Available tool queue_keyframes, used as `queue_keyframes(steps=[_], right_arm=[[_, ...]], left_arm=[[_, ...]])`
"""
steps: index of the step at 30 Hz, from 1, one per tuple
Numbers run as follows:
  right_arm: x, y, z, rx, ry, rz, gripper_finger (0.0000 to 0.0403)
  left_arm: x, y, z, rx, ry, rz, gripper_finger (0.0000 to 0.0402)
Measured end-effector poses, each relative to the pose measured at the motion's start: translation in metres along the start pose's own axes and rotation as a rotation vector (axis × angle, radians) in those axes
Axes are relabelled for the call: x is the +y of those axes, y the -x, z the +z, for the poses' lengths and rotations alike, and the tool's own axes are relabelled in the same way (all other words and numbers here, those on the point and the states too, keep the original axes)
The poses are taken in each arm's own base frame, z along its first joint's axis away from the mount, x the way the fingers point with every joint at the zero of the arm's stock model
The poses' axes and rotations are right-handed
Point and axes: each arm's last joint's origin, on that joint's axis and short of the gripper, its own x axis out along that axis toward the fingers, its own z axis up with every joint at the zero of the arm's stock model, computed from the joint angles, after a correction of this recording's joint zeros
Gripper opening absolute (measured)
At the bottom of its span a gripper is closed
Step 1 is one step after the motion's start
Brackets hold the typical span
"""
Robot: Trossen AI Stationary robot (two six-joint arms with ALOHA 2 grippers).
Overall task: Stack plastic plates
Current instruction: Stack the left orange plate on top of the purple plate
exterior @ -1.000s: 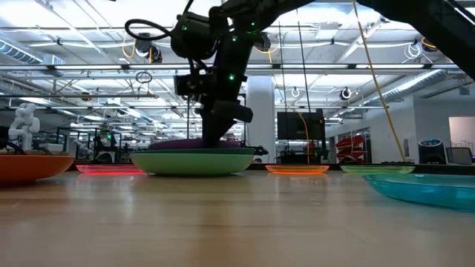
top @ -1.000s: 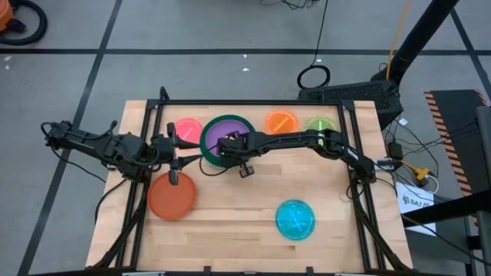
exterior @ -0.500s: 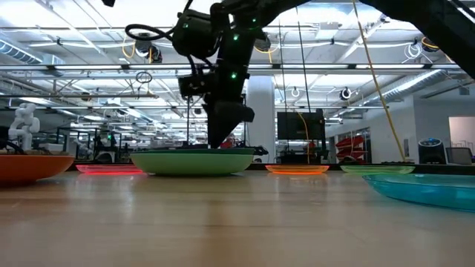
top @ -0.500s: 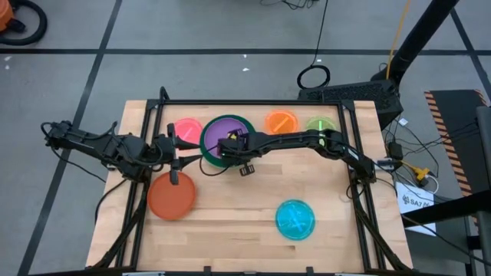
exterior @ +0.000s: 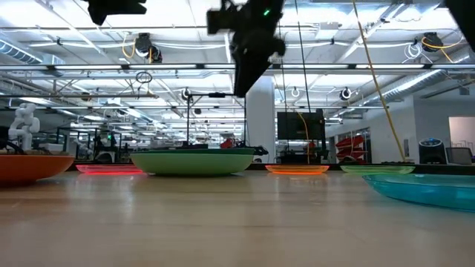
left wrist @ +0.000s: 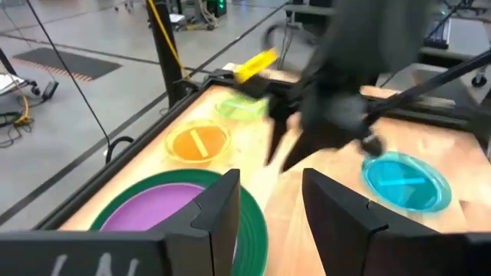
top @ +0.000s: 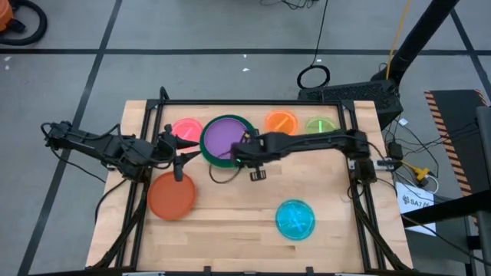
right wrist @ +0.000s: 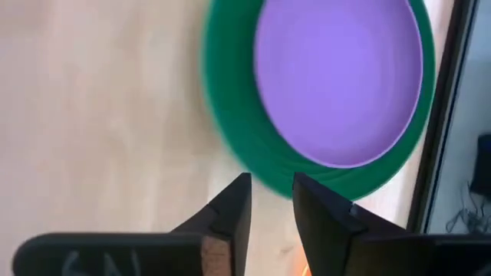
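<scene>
A purple plate [top: 227, 136] lies nested inside a larger dark green plate [top: 247, 126] near the table's far edge. My right gripper [top: 244, 156] hovers open above the green plate's near rim [right wrist: 230, 138], lifted clear of both plates and high in the low view [exterior: 249, 63]. My left gripper [top: 182, 155] waits open just left of the stack, above the table, looking over the purple plate [left wrist: 157, 215]. Single plates lie flat on the table: pink [top: 186, 129], orange [top: 281, 121], light green [top: 321, 125], red-orange [top: 170, 197] and translucent blue [top: 295, 218].
A black frame [top: 253, 102] borders the wooden table on its far, left and right sides. Bare wood lies in the table's middle [top: 230, 207] between the red-orange and blue plates. Cables and a stand sit on the floor beyond the far edge.
My right gripper has let go of the purple plate, risen well above it and drawn back toward the table's right and near side. The purple plate, first tilted above the green plate's rim, has settled flat inside the green plate.
</scene>
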Motion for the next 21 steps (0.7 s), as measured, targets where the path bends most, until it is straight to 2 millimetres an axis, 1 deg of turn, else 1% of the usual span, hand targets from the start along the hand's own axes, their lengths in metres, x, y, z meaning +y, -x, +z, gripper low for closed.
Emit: queue_keyframes(steps=[3,6,9,14,21], right_arm=[[0.015,0.017,-0.014,-0.08,-0.007,0.004,0.0083],[0.029,0.031,-0.034,-0.175,-0.014,0.0,0.0082],[0.04,0.038,-0.054,-0.283,-0.035,-0.006,0.0081],[0.046,0.05,-0.087,-0.448,-0.112,-0.013,0.0081],[0.047,0.064,-0.125,-0.632,-0.173,-0.032,0.0082]], left_arm=[[0.0,0.0,0.0,0.001,0.015,0.0,0.0147],[-0.001,-0.002,0.0,0.0,0.042,0.0,0.0147],[-0.003,-0.005,-0.001,0.012,0.062,0.004,0.0147],[-0.01,-0.019,-0.008,0.067,0.097,0.022,0.0147],[-0.019,-0.037,-0.022,0.178,0.159,0.031,0.0147]])
